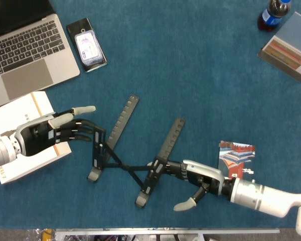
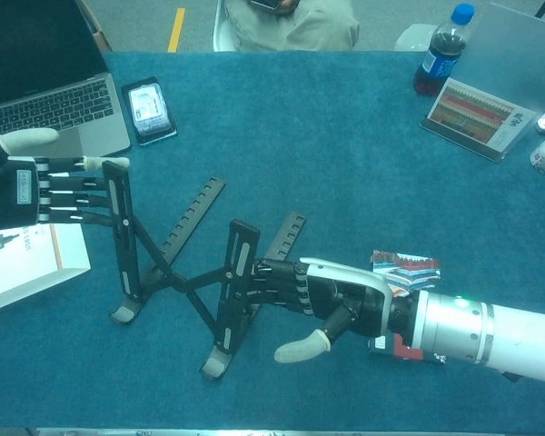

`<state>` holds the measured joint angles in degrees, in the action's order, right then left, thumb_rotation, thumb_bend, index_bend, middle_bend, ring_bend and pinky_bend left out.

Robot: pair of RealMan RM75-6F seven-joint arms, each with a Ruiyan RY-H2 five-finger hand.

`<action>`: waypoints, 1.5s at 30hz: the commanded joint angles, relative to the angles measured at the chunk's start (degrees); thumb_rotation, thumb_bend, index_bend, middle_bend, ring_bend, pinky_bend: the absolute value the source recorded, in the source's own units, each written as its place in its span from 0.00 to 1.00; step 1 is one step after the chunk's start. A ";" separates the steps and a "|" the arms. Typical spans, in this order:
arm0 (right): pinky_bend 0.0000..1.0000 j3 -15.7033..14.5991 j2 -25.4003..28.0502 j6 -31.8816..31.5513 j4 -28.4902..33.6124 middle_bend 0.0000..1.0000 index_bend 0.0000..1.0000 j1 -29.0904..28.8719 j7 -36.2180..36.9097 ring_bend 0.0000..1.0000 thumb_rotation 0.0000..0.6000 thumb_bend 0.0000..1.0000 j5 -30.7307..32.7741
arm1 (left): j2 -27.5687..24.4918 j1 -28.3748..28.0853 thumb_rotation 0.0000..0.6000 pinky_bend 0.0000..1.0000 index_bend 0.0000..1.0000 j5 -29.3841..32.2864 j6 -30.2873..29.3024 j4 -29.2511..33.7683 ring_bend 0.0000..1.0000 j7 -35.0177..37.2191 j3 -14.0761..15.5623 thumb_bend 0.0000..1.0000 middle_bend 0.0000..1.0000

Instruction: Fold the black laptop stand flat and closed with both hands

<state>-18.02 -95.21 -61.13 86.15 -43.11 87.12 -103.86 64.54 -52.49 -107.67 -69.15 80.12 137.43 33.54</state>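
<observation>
The black laptop stand (image 2: 186,272) stood open on the blue table (image 2: 345,145). The left hand (image 2: 23,191) and the right hand (image 2: 331,300) each pressed flat fingers on 1 side, gripping nothing. A good fold needed both pushing inward evenly. No writing was clear enough to read.

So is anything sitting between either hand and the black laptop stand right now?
Nothing visible does. The left hand has its fingers against the laptop stand at its left upright, and the right hand reaches its right upright. No other object lies between them.
</observation>
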 commanded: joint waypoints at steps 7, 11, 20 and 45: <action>0.01 -0.94 -0.62 -0.27 0.39 0.08 0.13 -0.95 2.44 0.00 1.00 0.09 -0.83 | -0.70 -0.12 0.57 0.22 0.08 -0.08 0.12 0.46 0.21 0.02 -0.09 0.25 0.28; 0.01 -1.38 -1.22 -0.53 0.15 0.08 0.13 -1.19 4.06 0.00 1.00 0.09 -0.93 | -1.09 -0.26 0.58 0.22 0.08 -0.08 0.29 0.74 0.21 0.15 -0.10 0.25 0.28; 0.01 -2.20 -2.11 -0.92 -0.05 0.08 0.13 -1.43 5.49 0.00 1.00 0.09 -0.89 | -1.42 -0.42 0.58 0.22 0.08 -0.27 0.46 1.02 0.21 0.42 -0.24 0.25 0.28; 0.01 -3.40 -1.46 -2.29 0.74 0.08 0.13 -1.36 3.70 0.00 1.00 0.09 -0.42 | -2.12 -0.81 0.58 0.22 0.08 -0.77 0.27 1.95 0.21 -0.05 -0.91 0.25 0.28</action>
<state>-21.49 -96.95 -63.30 86.70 -44.50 91.26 -104.46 62.43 -53.28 -108.41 -68.89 82.05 137.38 32.66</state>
